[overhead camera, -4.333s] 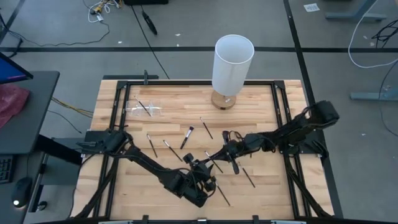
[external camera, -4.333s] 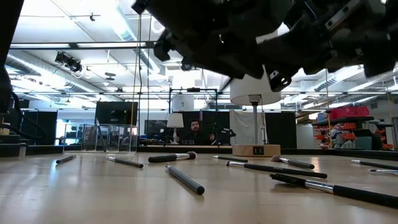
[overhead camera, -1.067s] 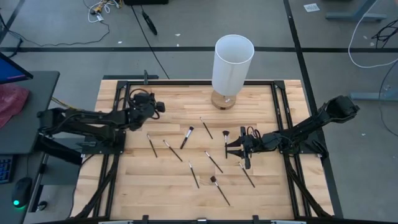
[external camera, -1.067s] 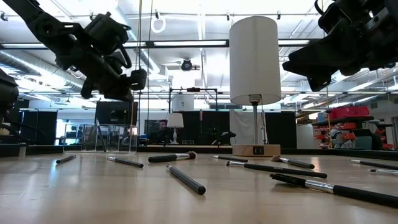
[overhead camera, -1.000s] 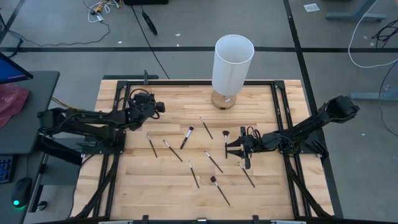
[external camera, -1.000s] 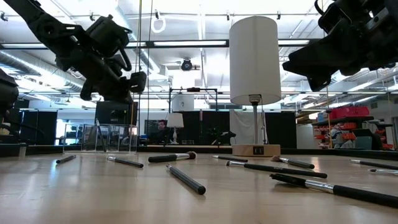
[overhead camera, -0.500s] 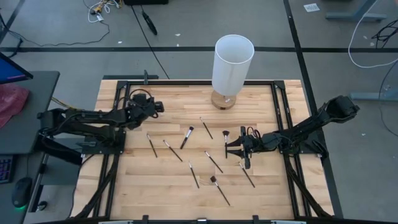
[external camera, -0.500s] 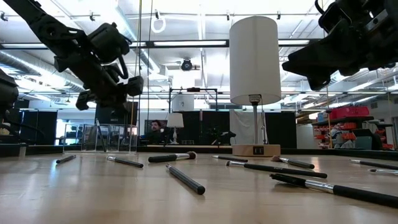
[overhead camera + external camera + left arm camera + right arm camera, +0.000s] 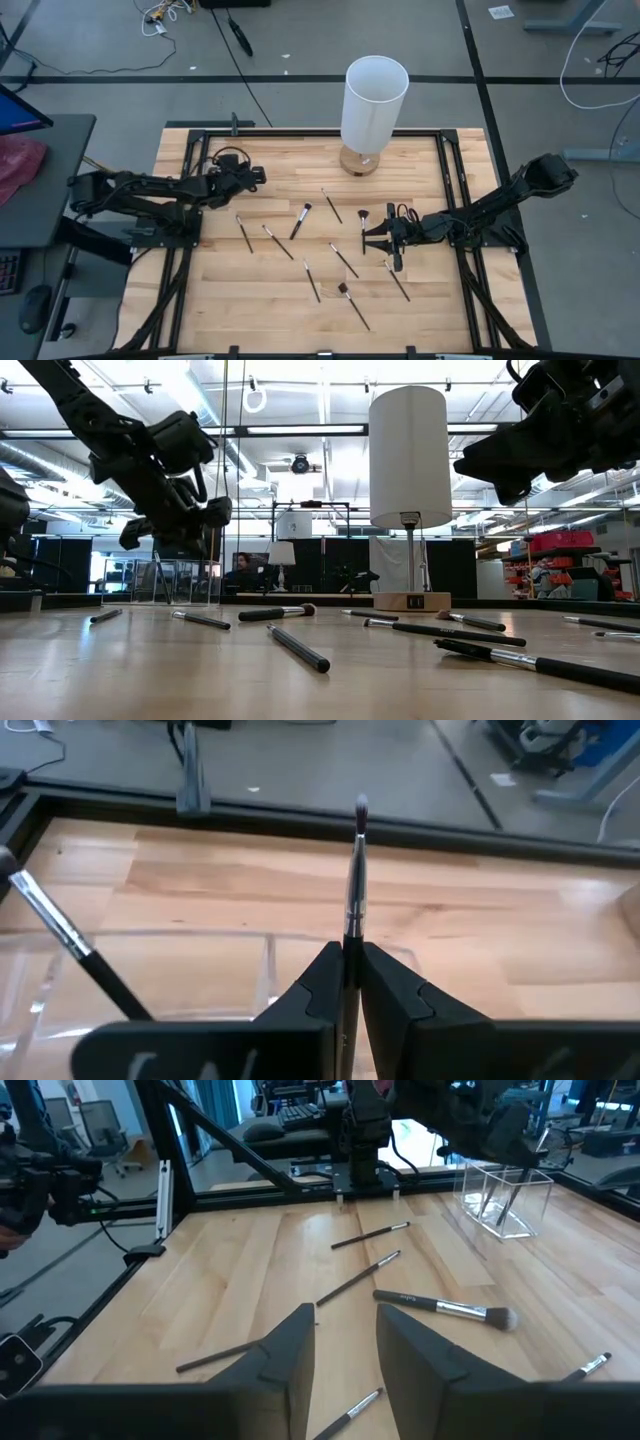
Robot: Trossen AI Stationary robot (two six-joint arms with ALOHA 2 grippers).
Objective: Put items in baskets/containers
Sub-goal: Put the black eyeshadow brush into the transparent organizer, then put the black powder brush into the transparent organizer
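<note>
Left hand hiding brush handle

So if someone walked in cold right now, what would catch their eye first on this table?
Probably the tall white cylinder on its wooden base at the table's far edge, above a scatter of dark brushes across the middle. Next, the left claw, shut on a thin brush and hanging over the clear plastic box near the far left corner. The right claw waits open above the brushes on the right.
</note>
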